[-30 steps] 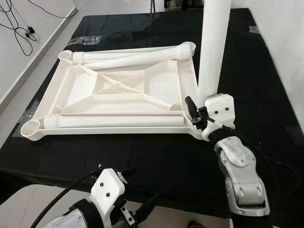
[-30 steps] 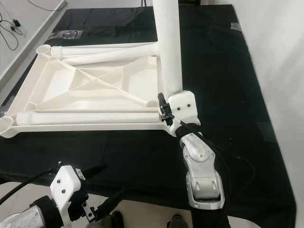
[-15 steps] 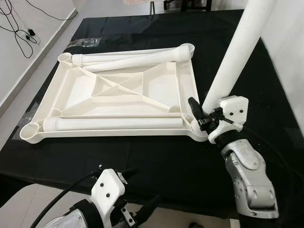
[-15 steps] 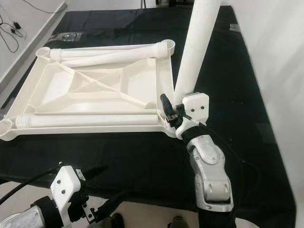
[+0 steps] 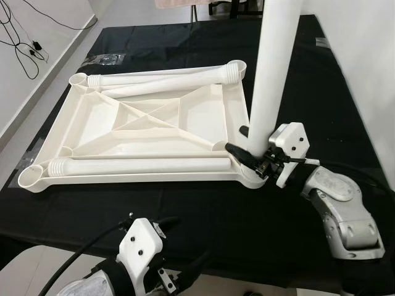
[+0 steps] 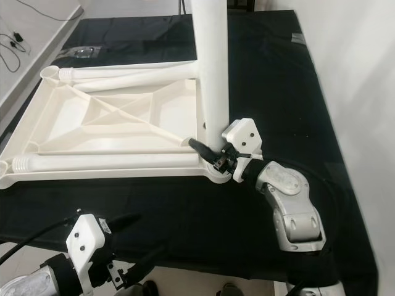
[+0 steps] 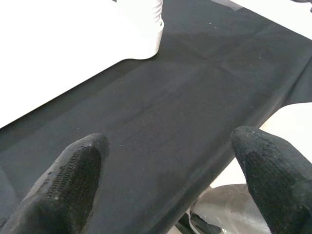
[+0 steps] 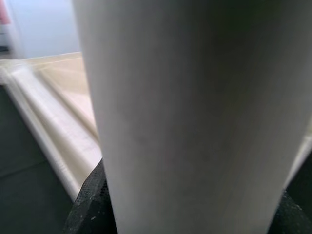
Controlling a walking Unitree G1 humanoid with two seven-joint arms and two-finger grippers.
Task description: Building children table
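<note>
The white plastic tabletop (image 5: 99,123) lies upside down on the black cloth, its ribs facing up. Three loose white legs lie in it, one along the near edge (image 5: 136,165) and two along the far edge (image 5: 160,78). A fourth white leg (image 5: 271,68) stands upright at the near right corner socket (image 5: 254,179). My right gripper (image 5: 250,154) is shut on its lower end; the leg (image 8: 195,112) shows close up in the right wrist view, between the black fingers. My left gripper (image 7: 165,170) is open low at the near table edge, over bare black cloth.
The black cloth (image 5: 185,209) covers the table, with free room to the right of the tabletop and along the near edge. Clear plastic packaging (image 5: 105,58) lies at the far left. Cables (image 5: 24,43) hang on the white wall on the left.
The leg leaned to the right half a second ago and now stands upright over the corner socket. My right wrist has turned, with the forearm out to the right. The camera shifted slightly.
</note>
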